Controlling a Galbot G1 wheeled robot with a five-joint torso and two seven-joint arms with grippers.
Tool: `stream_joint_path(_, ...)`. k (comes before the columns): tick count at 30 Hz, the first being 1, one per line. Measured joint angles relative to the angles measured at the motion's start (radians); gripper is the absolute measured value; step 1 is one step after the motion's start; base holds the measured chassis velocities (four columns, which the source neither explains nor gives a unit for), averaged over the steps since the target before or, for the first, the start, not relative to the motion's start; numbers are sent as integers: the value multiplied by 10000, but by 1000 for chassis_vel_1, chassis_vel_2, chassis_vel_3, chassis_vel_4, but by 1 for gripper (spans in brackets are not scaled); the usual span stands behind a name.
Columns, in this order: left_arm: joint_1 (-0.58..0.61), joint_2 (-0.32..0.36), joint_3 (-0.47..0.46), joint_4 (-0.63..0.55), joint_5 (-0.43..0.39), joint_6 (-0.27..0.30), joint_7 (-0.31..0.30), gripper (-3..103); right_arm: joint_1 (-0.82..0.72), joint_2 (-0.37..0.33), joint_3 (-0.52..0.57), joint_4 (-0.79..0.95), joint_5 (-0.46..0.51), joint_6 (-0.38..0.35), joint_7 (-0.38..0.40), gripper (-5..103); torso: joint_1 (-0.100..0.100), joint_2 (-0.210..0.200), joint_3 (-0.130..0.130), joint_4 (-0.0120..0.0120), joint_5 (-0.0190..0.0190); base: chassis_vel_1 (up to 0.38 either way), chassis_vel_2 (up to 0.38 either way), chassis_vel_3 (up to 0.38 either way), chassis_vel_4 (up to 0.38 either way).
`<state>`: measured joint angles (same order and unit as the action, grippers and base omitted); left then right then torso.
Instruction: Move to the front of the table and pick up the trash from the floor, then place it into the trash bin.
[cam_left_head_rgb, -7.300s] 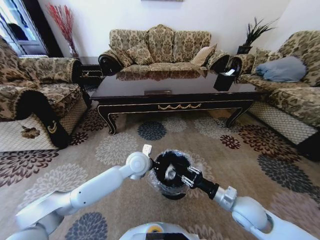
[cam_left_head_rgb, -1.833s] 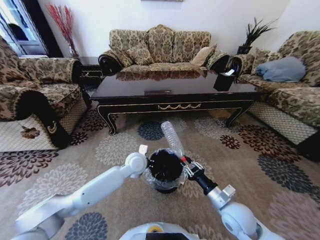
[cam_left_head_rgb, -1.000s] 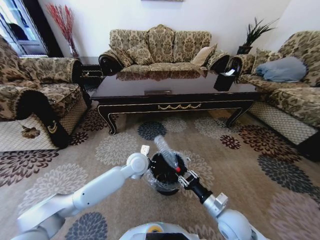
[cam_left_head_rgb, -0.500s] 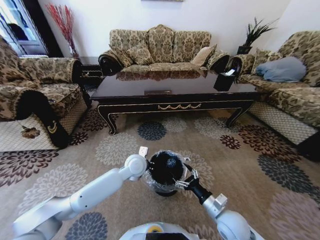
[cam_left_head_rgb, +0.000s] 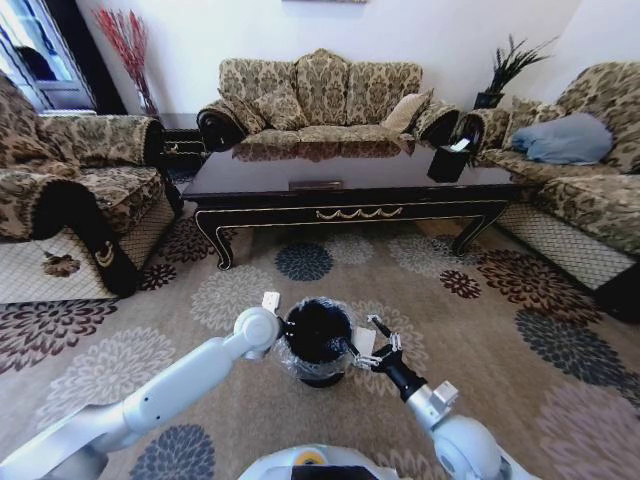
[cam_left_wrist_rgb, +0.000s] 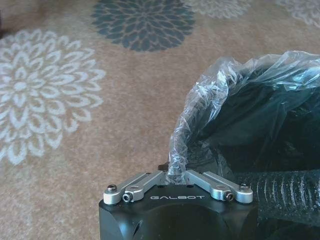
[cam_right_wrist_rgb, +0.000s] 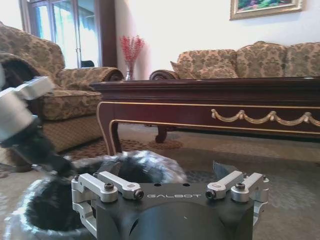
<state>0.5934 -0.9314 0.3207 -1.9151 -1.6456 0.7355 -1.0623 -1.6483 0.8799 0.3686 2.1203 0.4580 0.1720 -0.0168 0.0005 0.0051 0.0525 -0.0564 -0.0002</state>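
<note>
On the flowered floor (cam_left_head_rgb: 470, 330) in front of the long dark table (cam_left_head_rgb: 350, 180), the robot's two arms meet at the trash bin (cam_left_head_rgb: 316, 342), which stands near the robot and well apart from the table's gold-trimmed front edge. The left gripper (cam_left_wrist_rgb: 176, 176) is pinched shut on the rim of the bin's crinkled clear liner (cam_left_wrist_rgb: 200, 100), apparently to drag the light bin aside to the left. The right gripper (cam_left_head_rgb: 372, 346) hovers just beside the bin's right rim with its fingers spread and nothing between them; in its wrist view the jaws stand wide apart, with the liner low ahead of them and the table beyond. A ribbed clear shape lying inside the bin, seen from the left wrist, looks like the plastic bottle (cam_left_wrist_rgb: 285, 192) from the trash, though its red tip is hidden. A small white piece (cam_left_head_rgb: 365, 341) shows against the liner by the right gripper; it is outside the bin, just beside its rim.
</note>
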Motion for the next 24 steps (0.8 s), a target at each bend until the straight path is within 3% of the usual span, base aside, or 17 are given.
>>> stream_joint_path(14, 1495, 1277, -2301, -335, 317, -1, 466, 0, 1503, 75, 35, -2006, 702, -270, 579, 100, 0, 0, 0, 3, 1, 0, 0, 0, 0)
stream_joint_path(18, 2540, 1681, -3356, -692, 401, 0, 598, 0, 2318, 26, -346, -2978, 1004, -625, 679, 100, 0, 0, 0, -1, -1, 0, 0, 0, 0)
stream_joint_path(24, 3100, 1854, -3995, -864, 426, 1, 678, 0, 3190, 132, -837, -4041, 1235, -974, 838, 100, 0, 0, 0, 9, 2, 0, 0, 0, 0)
